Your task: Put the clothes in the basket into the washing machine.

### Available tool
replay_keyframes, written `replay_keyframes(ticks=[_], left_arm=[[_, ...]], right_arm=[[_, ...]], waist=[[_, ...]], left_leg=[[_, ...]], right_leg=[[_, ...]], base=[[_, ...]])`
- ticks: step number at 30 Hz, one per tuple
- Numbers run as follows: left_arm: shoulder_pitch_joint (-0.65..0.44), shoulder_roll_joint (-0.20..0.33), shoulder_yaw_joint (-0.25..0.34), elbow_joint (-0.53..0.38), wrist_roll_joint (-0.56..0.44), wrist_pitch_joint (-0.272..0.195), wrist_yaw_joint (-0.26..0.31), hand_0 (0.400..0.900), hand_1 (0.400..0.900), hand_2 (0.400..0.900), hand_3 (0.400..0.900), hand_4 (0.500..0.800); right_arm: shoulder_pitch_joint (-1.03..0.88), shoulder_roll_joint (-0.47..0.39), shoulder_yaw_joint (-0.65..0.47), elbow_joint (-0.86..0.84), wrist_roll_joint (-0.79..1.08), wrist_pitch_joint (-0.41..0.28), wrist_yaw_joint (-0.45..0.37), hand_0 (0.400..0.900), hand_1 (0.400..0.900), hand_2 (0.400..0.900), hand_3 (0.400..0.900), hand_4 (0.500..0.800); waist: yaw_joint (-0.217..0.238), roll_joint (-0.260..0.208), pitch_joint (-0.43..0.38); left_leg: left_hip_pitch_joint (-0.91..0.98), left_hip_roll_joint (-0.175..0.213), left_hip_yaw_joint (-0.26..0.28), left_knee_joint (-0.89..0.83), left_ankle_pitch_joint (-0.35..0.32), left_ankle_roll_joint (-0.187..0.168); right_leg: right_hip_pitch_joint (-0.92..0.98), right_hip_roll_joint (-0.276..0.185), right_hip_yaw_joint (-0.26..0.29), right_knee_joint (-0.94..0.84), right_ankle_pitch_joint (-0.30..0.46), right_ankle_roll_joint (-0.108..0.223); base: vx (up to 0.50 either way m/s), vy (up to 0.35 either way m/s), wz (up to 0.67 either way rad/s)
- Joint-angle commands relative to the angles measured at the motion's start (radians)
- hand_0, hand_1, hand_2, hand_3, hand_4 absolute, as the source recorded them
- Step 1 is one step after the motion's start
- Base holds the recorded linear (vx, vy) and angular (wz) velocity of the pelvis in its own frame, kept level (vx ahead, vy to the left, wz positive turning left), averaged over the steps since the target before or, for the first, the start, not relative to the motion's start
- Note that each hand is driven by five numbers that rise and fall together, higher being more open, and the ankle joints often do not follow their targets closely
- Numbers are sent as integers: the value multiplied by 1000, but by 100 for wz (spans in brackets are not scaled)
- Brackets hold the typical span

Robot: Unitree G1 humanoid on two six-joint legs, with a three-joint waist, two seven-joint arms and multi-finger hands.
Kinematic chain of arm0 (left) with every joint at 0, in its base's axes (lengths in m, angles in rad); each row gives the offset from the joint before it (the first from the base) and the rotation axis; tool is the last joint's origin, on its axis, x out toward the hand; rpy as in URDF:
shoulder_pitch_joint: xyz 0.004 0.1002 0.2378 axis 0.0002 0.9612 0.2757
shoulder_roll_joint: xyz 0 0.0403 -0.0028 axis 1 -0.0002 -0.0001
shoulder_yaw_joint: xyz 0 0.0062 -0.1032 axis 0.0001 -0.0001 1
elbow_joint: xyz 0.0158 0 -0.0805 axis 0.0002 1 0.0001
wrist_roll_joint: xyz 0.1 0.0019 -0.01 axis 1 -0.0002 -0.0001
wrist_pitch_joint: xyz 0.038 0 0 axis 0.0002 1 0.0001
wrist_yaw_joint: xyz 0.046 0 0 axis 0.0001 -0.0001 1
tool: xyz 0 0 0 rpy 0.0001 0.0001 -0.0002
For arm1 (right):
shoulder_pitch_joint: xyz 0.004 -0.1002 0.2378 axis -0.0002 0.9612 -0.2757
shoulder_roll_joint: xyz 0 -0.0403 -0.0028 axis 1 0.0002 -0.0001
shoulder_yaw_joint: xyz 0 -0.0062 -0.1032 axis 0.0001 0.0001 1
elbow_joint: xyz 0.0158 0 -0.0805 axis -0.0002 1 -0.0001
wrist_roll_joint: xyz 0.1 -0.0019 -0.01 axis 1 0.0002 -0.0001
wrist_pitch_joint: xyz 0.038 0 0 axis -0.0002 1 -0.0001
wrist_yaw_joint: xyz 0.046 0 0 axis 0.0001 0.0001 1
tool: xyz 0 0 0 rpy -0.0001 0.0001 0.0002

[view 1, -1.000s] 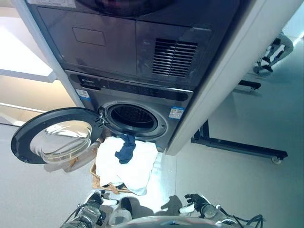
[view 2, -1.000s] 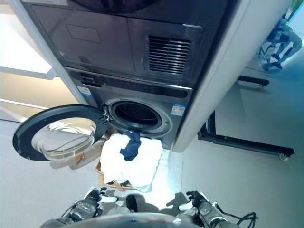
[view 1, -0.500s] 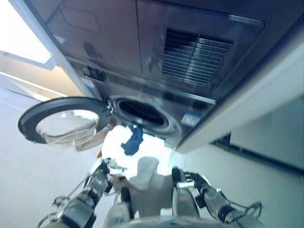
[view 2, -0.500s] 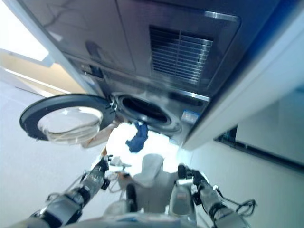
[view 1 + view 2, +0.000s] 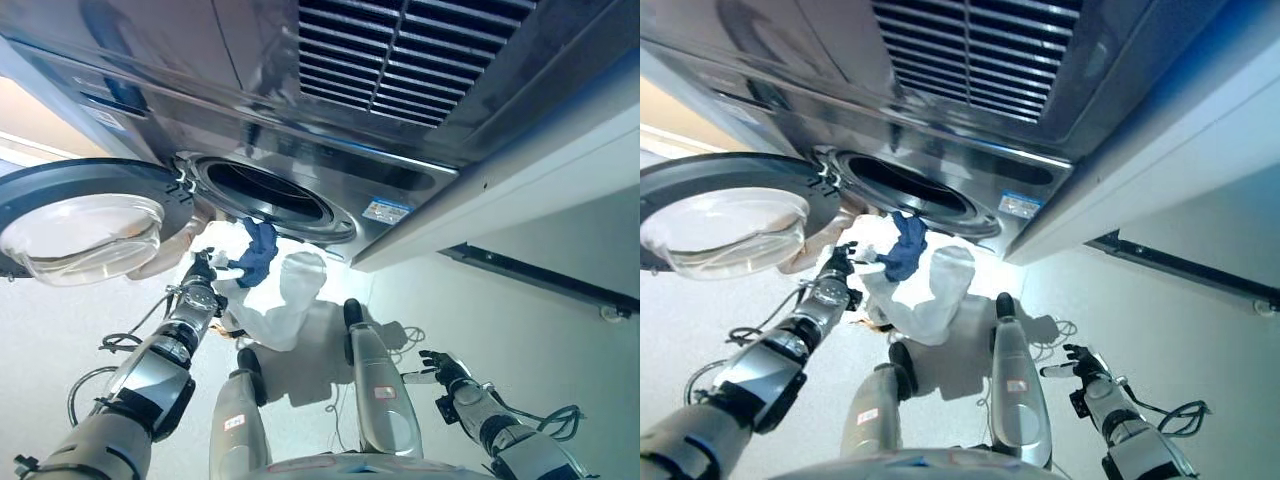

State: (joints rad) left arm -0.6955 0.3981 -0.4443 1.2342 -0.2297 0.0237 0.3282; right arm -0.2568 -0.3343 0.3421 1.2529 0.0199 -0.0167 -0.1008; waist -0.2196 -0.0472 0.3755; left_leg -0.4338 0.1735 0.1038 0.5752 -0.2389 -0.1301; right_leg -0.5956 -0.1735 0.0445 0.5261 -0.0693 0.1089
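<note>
Two hands now show: the left hand (image 5: 201, 272) has reached forward to the white and dark blue clothes (image 5: 262, 285) heaped below the grey washing machine's round opening (image 5: 265, 195), its grip unclear. Farther right, the right hand (image 5: 440, 368) hangs open. Loading seems about to begin.

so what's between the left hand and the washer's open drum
Only laundry: the dark blue garment on the white clothes lies between the left hand and the drum opening. Both eye views show it.
</note>
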Motion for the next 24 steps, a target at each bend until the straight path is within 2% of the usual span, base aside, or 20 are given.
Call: replay_keyframes(ticks=[1, 7, 11, 12, 17, 24], left_arm=[[-61, 74, 30, 6, -26, -10, 62, 900, 900, 900, 900, 800], [-160, 122, 24, 3, -73, 22, 97, 900, 900, 900, 900, 800], [-202, 142, 21, -5, -68, 43, 123, 900, 900, 900, 900, 800], [-212, 148, 19, -4, -71, 46, 127, 900, 900, 900, 900, 800], [-255, 178, 12, -14, -72, 67, 147, 900, 900, 900, 900, 800], [-304, 210, -10, -37, -90, 72, 156, 900, 900, 900, 900, 800]], right_arm=[[52, -69, 35, -16, 29, 9, 1, 900, 900, 900, 900, 800], [49, -87, 53, -22, 45, 5, 10, 900, 900, 900, 900, 800], [48, -96, 53, -29, 70, 20, 6, 900, 900, 900, 900, 800], [49, -98, 52, -26, 79, 20, 2, 900, 900, 900, 900, 800], [48, -110, 37, -28, 113, 13, -13, 900, 900, 900, 900, 800], [57, -113, 32, -34, 137, -9, -11, 900, 900, 900, 900, 800]], waist=[[-9, 13, 1], [-20, 8, 30], [-21, -3, 38], [-18, -3, 42], [-21, -19, 54], [-31, -27, 64]], left_leg=[[80, 51, -37, -50, -38, 71], [-103, 64, -45, 111, -71, 64], [-208, 75, -65, 209, -96, 63], [-223, 80, -75, 253, -141, 61], [-343, 88, -100, 393, -182, 70], [-473, 94, -129, 528, -219, 84]], right_leg=[[-165, -29, 77, 130, 60, 44], [-255, -21, 86, 239, 12, 30], [-306, -15, 85, 293, -9, 20], [-313, -15, 86, 333, -52, 25], [-378, -7, 82, 403, -77, 12], [-466, 4, 84, 467, -96, 0]], base=[[-79, 5, -8], [-52, -7, -3], [-2, -25, -2], [47, -32, -4], [-17, -40, -8], [-55, -36, -3]])
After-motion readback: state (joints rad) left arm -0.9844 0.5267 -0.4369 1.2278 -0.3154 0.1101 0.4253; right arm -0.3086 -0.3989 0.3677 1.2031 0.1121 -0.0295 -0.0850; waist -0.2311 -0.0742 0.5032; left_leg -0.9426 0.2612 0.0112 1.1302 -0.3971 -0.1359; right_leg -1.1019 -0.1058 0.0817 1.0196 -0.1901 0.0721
